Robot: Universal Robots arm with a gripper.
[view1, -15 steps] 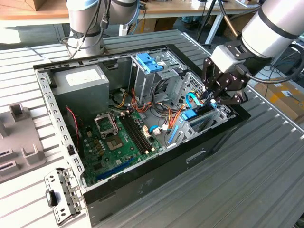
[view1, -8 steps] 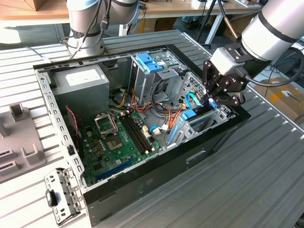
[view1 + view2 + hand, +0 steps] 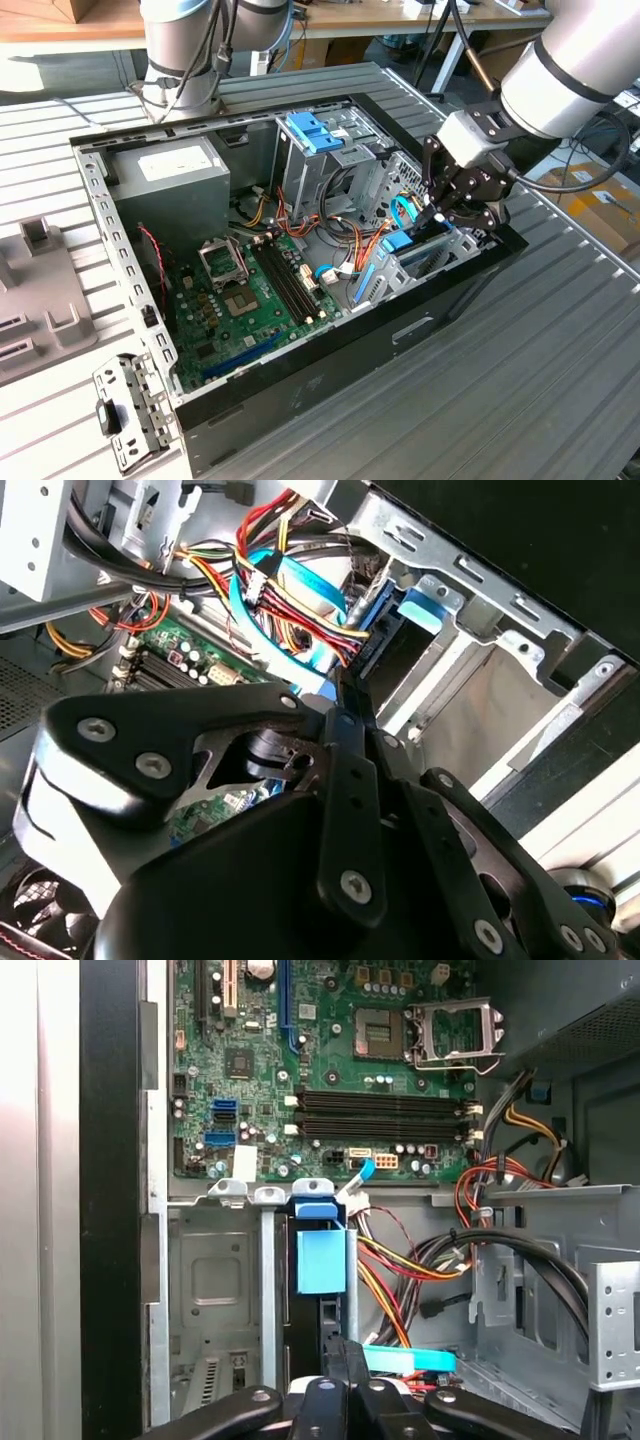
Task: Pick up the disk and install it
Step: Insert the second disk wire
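Disk, a dark flat drive with bright blue plastic rails and end tab, is sitting upright in the grey metal drive cage, just beyond the black fingers, which are pressed together, empty. Installation appears nearly finished; seating needs checking.

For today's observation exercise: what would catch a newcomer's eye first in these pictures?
The opened computer case on the slatted table, its green motherboard exposed. At the exterior view's right, the black pincer reaches into the drive cage, where the disk with its bright blue tab stands in a metal slot. Red, yellow and blue cables tangle beside it.
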